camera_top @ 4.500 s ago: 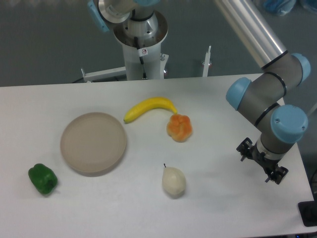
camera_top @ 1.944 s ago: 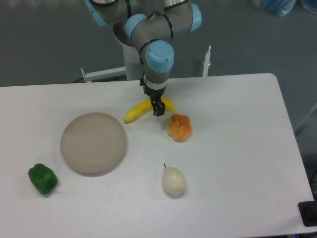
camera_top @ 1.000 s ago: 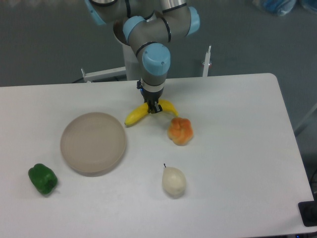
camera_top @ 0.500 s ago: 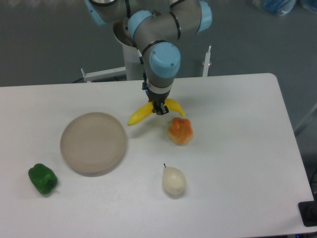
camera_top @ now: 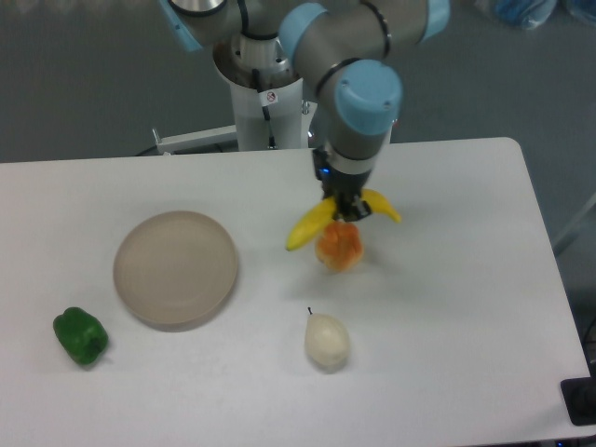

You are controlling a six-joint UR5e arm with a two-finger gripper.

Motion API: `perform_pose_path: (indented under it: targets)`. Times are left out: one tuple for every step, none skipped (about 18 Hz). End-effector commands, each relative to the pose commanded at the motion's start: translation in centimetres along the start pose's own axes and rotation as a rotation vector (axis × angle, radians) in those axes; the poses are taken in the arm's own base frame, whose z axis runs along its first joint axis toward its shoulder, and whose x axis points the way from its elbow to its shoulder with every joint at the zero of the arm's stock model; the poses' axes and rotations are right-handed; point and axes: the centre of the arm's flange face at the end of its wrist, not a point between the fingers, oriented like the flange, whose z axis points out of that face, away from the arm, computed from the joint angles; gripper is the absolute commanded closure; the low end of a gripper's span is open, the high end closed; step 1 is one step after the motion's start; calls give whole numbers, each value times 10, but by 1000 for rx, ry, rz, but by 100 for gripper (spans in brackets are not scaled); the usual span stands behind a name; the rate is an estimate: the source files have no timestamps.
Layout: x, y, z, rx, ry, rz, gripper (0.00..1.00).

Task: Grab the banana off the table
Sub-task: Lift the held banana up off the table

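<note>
The bright yellow banana (camera_top: 312,225) hangs in the air, held at its middle by my gripper (camera_top: 345,209), whose fingers are shut on it. It is lifted off the white table (camera_top: 447,307) and sits in front of the lumpy orange fruit (camera_top: 338,249), partly covering its top. The banana's left end points down-left and its right end (camera_top: 386,207) sticks out to the right of the gripper.
A round tan plate (camera_top: 176,268) lies at the left. A green pepper (camera_top: 80,335) sits near the front left. A pale cream pear (camera_top: 326,340) stands in front of the orange fruit. The robot base (camera_top: 265,102) rises behind the table's far edge.
My gripper came from the right edge to the banana, shut on it and lifted it. In the last half second it carried the banana to the right, over the orange fruit.
</note>
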Motion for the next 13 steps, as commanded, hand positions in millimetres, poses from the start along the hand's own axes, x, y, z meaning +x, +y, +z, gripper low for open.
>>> perform_pose_path:
  targets:
    - [-22,11,-2,-8,-19,-16,100]
    - [-40,25,-1,-4,-27,-37,100]
    - [-56,40,1,-3,-39,-50,100]
    - [-67,54,6,-2,-48,-65,100]
    - [-77,66,17,-1,-60,-79,100]
    - [-88,82,25,-3,-96,-98,100]
    - [-92,87,31,-3,-103,-90,100]
    - [-96,89,37,-8,-99,-75,100]
    - [-105,91,37,-7,-99,-66,100]
    - [-108,92,38,-11,-97,-66,100]
    - [-110,93,40,-11,-97,-66,100]
    - [-112,92,41,-11,-97,-64,100]
    - [-114,90,41,-11,-97,-61,100]
